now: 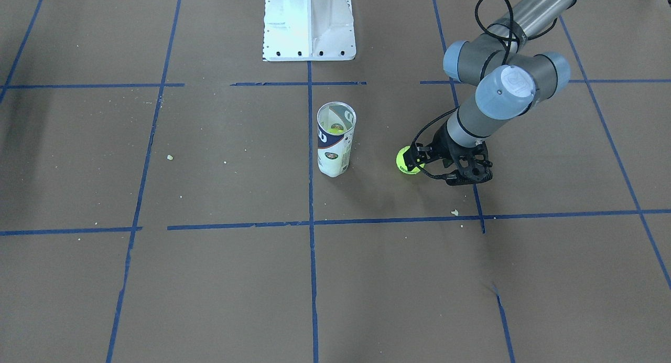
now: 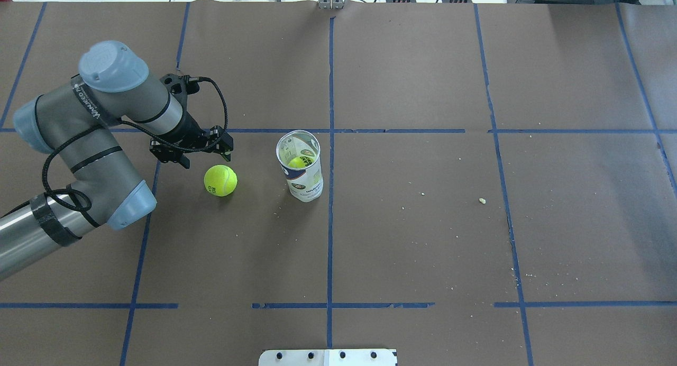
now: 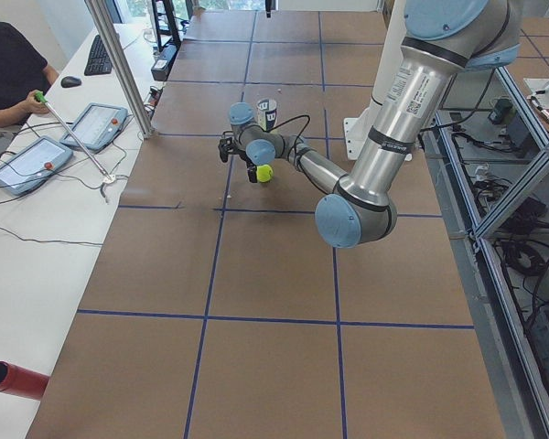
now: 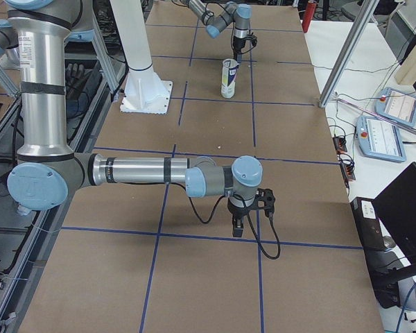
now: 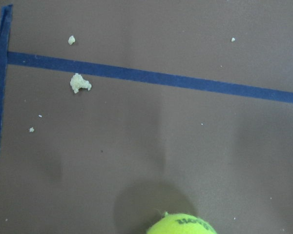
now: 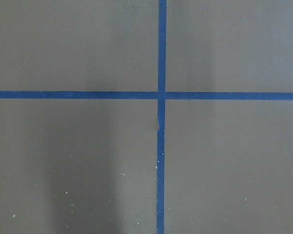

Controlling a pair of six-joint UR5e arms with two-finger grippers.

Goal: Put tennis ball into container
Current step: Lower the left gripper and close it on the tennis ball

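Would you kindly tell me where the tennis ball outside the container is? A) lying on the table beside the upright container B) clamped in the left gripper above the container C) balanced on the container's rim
A: the tennis ball lies on the table, apart from the container.

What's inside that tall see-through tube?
A yellow-green ball sits inside the container, seen through its open top. The label covers the lower part, so I cannot tell if anything lies under that ball.
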